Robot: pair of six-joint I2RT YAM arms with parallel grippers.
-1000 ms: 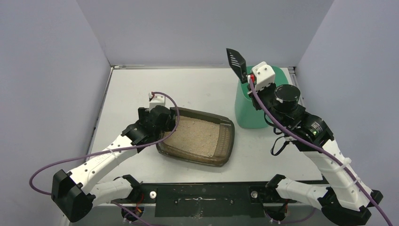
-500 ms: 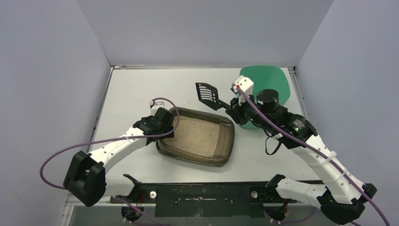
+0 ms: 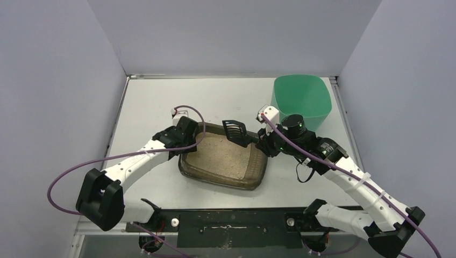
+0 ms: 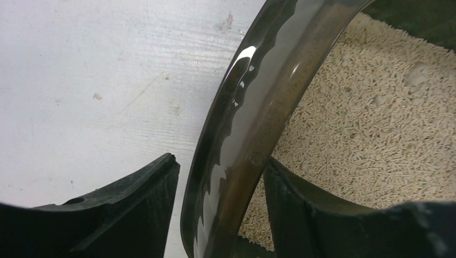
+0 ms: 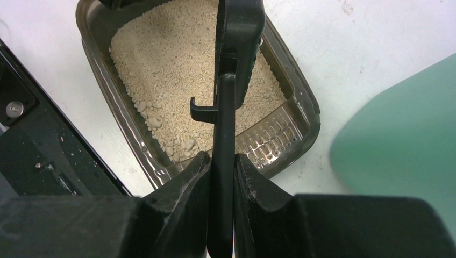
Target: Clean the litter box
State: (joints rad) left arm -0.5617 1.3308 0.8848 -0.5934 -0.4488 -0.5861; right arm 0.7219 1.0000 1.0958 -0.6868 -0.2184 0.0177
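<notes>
The litter box (image 3: 220,183) lies mid-table, long axis left-right. My left claw (image 3: 187,143) straddles its left rim; clamped or not, I cannot tell. My right claw (image 3: 262,141) pinches the scoop (image 3: 235,130), blade over the far rim, granules (image 3: 220,155) just near-left of it.

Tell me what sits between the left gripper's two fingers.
The rim of the litter box, one finger outside, one inside over the granules; the left wrist view shows this.
</notes>
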